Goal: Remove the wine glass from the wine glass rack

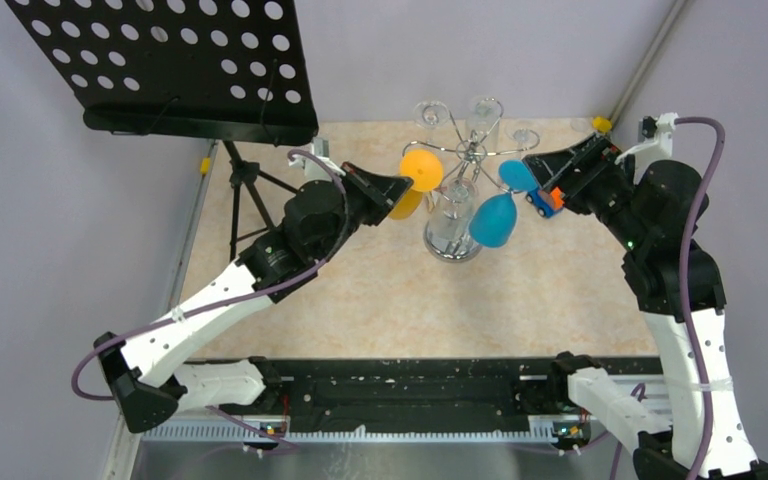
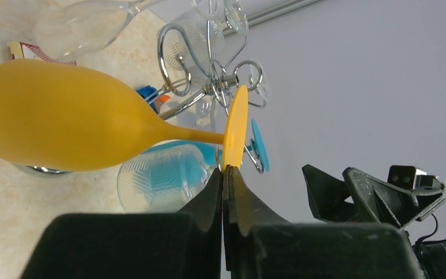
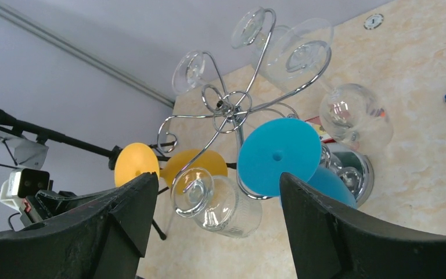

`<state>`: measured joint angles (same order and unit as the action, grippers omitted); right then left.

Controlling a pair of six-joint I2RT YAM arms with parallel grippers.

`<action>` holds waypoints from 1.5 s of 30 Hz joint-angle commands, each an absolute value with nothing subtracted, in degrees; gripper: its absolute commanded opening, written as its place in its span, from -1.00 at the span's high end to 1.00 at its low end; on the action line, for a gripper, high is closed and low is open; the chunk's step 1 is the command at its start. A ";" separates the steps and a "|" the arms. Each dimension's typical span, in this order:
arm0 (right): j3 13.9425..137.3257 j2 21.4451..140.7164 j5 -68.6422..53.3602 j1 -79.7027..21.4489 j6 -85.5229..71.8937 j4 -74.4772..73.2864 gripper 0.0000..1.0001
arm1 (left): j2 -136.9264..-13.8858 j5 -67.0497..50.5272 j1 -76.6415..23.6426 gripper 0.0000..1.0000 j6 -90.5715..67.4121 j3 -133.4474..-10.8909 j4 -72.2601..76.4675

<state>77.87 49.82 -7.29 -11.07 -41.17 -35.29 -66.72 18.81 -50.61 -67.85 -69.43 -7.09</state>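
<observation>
At the bottom centre of the left wrist view, the left end effector (image 2: 225, 172) is pinched fully together on the foot-disc rim of the yellow wine glass (image 2: 64, 116). The glass lies almost sideways across the left half of that frame, bowl to the left. Just beyond the foot sits the wine glass rack (image 2: 213, 87); whether the stem has cleared its curled arm cannot be told. A rim pinch is a thin hold, so I would draw the glass straight outward along the arm, slow and level, without twisting, keeping the bowl off the clear glasses (image 2: 158, 175) nearby. In the right wrist view the right end effector (image 3: 218, 181) stands wide open and empty, with the blue wine glass (image 3: 279, 157) framed beyond it, hanging on the rack above the tabletop (image 3: 418, 174)
</observation>
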 commanded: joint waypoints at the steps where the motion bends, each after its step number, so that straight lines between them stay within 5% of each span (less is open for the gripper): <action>1: 77.26 48.01 -11.66 -10.81 -42.81 -31.97 -0.58 | -61.66 16.50 -50.45 1.00 -67.49 -66.91 -7.61; 22: 64.35 42.93 -34.78 -11.10 -64.88 -1.37 -0.54 | -44.12 -3.64 -50.45 1.00 -74.90 -70.58 -15.23; 37: 61.61 47.02 -33.50 -20.26 -74.23 13.13 -0.87 | -50.97 -10.22 -50.45 1.00 -85.84 -75.95 8.80; 45: 60.03 49.47 -38.30 -20.78 -83.93 29.76 -0.85 | -52.55 -11.23 -50.46 1.00 -86.70 -74.52 18.54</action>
<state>59.81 48.56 -35.05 -19.81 -78.35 16.71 -53.28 -9.37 -50.61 -85.65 -74.32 8.32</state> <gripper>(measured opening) 0.938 0.009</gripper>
